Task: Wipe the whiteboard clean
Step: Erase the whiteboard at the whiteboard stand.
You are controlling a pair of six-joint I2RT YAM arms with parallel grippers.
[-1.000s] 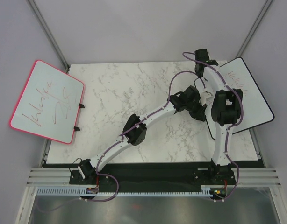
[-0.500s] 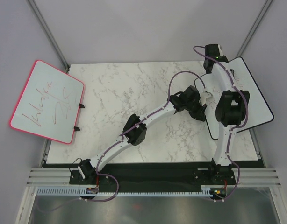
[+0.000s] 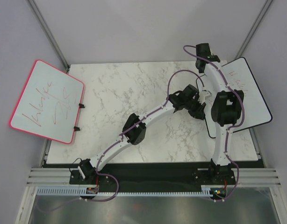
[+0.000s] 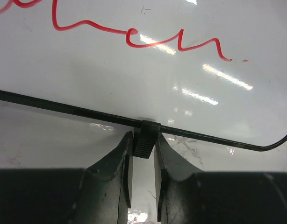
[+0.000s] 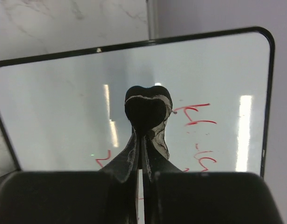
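Pinching whiteboard's [image 4: 134, 84] edge clip [image 4: 147, 132] with left claw [image 4: 144, 142]; right claw [image 5: 147, 106] clenched over red writing [image 5: 196, 112]. Risks tugging it loose if pressing hard.

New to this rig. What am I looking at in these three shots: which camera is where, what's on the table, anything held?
Two robot arms, each ending in a two-finger tool, are bolted at the near edge of a marble table. The wide shot is from a fixed camera above and behind them: left arm on the left, right arm on the right. The other two shots come from cameras on the wrists, each showing its own tool at the bottom. Two boards sit at the table's sides: a pink-framed whiteboard on the left and the black-framed whiteboard on the right, both with red handwriting. The left tool is closed on a small black tab on the black frame. The right tool is over that board's face, shut, with a dark, eraser-like object held at its fingertips.
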